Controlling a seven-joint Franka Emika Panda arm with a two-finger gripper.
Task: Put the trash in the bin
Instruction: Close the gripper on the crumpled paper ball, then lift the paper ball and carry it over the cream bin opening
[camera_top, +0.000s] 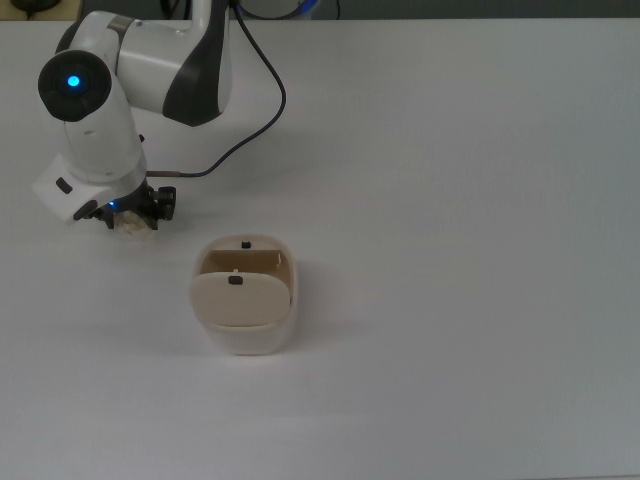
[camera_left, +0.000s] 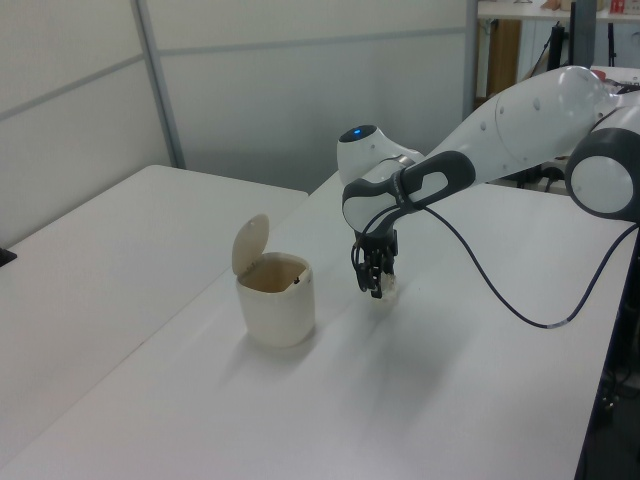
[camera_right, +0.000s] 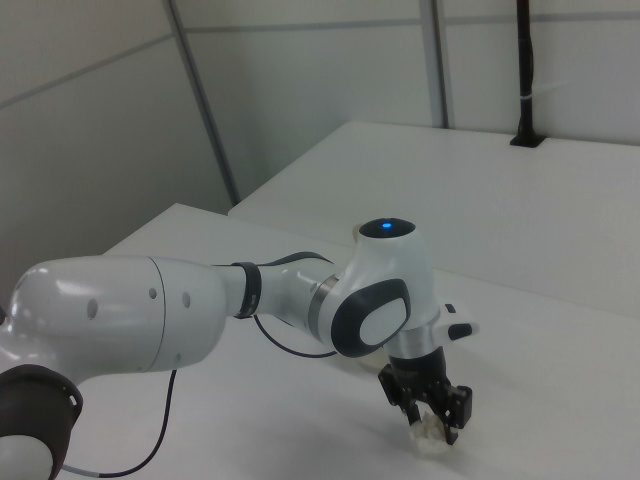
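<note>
- Starting at the top view's left: my hand (camera_top: 132, 212) is down at the worktop (camera_top: 450, 200), its fingers set either side of the trash (camera_top: 134, 224), which sits on the surface just to the upper left of the bin (camera_top: 245, 295) in that view.
- The fingers look drawn in close around the wad, and I read it as pinched between them, though it rests on the worktop and I can't say it is lifted.
- I judge the trash to be crumpled paper: very light, soft, springy, nothing fragile about it. It should crush a little under the fingers and hold by friction, so a pinch across its bulky middle is where I want the grip; a loose edge could tear or slip out.
- Moving right, the bin stands near the wad with its flap lid (camera_top: 236, 298) tipped up and the mouth open, so I see nothing blocking a drop from above.
- In the left view the hand (camera_left: 376, 283) covers most of the trash (camera_left: 391, 287); only a pale sliver shows beside the fingers.
- In the right view the wad (camera_right: 430, 440) peeks out under the hand (camera_right: 432, 415), near the picture's lower edge, and the bin is mostly hidden behind the arm.
- How deep the fingers reach round the wad is hidden from me in every view.
</note>
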